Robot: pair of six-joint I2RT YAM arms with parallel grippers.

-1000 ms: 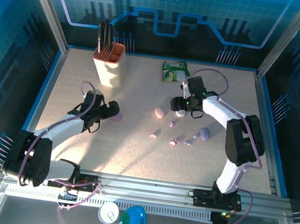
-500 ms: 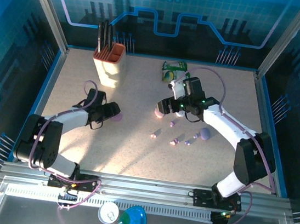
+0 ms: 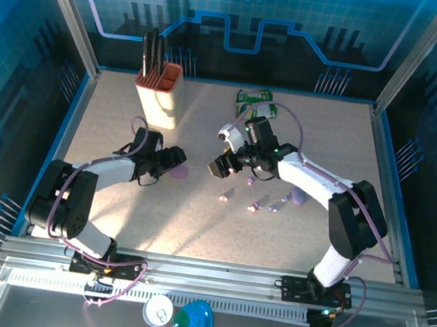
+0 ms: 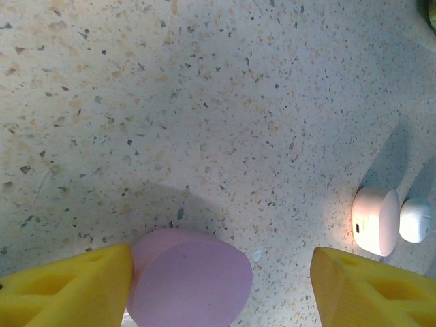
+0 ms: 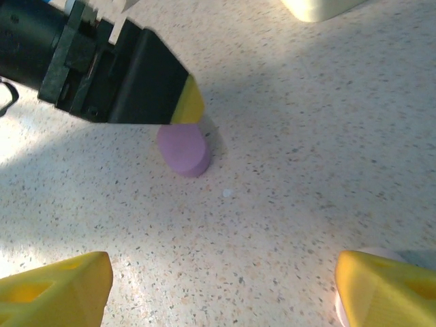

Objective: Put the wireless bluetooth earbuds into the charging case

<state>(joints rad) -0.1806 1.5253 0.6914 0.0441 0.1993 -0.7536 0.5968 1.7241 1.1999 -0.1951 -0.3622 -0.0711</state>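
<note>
A lilac charging case [image 4: 187, 283] lies on the speckled table between my left gripper's [image 4: 221, 276] yellow fingers. It rests against the left finger [image 4: 68, 286], and a wide gap separates it from the right finger [image 4: 371, 289]. From above, the left gripper [image 3: 174, 158] sits just left of this case [image 3: 179, 171]. My right gripper [image 3: 222, 166] hovers open a short way to the right, facing the lilac case [image 5: 182, 150], with bare table between its fingers [image 5: 54, 289]. A pale pink case [image 4: 376, 221] stands by its right finger. Several tiny earbuds [image 3: 253, 207] lie scattered right of centre.
A second lilac case [image 3: 299, 195] lies beyond the earbuds. A cream holder with black tools [image 3: 160, 95] stands at the back left, and a green packet [image 3: 255, 101] at the back centre. A small white piece [image 4: 414, 219] sits beside the pink case.
My right gripper swung left toward the left gripper and now covers the pink case from above. The left gripper's jaws narrowed, and it shifted slightly right with the lilac case.
</note>
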